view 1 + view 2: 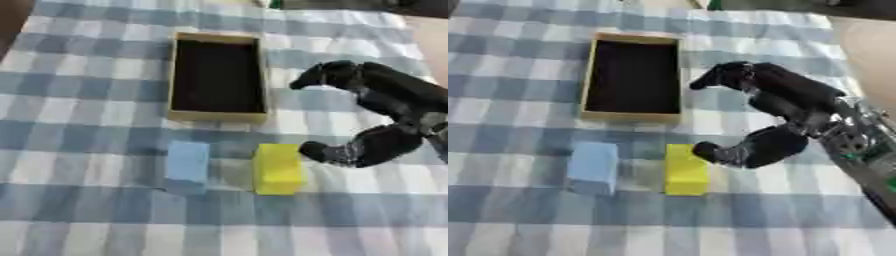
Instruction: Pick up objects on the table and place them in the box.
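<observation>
Reaching step: the right hand (776,117), fingers spread and holding nothing, hangs at three o'clock of the yellow block (686,169), thumb just beside it. Blue block (593,166) lies at nine. Next: close on yellow, lift toward the box (588,80) at twelve.

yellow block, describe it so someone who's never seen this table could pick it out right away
On the blue-and-white checked cloth, find the open box with tan walls and a dark inside. Two blocks lie side by side nearer the robot; the yellow block is the right one, next to the right hand, unlike the light blue block.
</observation>
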Controlling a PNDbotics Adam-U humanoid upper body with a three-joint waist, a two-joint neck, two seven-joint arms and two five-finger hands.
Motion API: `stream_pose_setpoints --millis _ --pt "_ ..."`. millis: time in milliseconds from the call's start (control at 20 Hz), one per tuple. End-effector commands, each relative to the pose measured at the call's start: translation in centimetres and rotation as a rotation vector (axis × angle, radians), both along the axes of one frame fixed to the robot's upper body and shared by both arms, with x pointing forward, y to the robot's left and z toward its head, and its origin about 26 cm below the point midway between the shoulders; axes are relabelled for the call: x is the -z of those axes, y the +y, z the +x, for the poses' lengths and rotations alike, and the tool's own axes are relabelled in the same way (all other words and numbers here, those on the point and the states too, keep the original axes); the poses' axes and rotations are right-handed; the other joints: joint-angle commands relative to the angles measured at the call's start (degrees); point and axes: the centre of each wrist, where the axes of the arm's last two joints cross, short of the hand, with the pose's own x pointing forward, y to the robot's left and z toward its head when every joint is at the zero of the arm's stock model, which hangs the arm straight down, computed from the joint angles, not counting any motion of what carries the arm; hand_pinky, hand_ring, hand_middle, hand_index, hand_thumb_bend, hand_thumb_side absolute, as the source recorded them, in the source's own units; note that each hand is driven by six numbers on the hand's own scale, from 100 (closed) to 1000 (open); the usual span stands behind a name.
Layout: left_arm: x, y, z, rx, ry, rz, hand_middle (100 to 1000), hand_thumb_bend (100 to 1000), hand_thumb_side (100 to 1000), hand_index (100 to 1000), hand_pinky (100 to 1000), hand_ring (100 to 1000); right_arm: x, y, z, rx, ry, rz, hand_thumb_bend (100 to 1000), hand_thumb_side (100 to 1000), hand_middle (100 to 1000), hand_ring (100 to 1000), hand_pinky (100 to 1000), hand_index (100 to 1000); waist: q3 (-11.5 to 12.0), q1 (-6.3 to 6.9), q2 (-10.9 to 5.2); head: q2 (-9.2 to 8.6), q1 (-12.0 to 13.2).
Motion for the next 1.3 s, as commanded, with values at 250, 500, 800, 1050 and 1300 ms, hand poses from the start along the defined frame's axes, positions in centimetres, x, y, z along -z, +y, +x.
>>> stream_pose_setpoints --millis 250,500,800,1050,1300 --pt "-0.5 0.2 -0.4 -0.011 -0.021 0.012 672 473 1000 901 617 632 -0.5 0.5 -0.2 -0.008 -0.014 -0.027 420 688 802 898 881 899 -0.3 0.72 -0.80 0.09 -0.6" --pt "-0.5 0.2 -0.4 -0.008 -0.021 0.014 672 469 1000 901 619 633 -0.4 0.9 -0.2 -0.013 -0.006 -0.033 415 653 803 900 882 898 -0.5 0.68 -1.04 0.22 -0.4" --pt "-0.5 0.1 -0.3 -0.002 -0.020 0.018 673 466 1000 901 619 634 0.1 1.6 -0.3 0.008 0.063 -0.054 431 588 795 902 884 893 -0.6 0.41 -1.35 0.83 0.0" --pt "-0.5 0.1 -0.3 0.006 -0.018 0.022 673 462 1000 900 619 634 0.0 2.2 -0.3 0.010 0.076 -0.091 431 583 796 903 886 891 -0.5 0.26 -1.48 1.21 0.2" --pt "-0.5 0.0 -0.3 0.012 -0.015 0.023 675 457 1000 899 620 635 0.1 2.5 -0.3 0.009 0.087 -0.119 431 589 799 903 886 892 -0.4 0.13 -1.52 1.58 0.2"
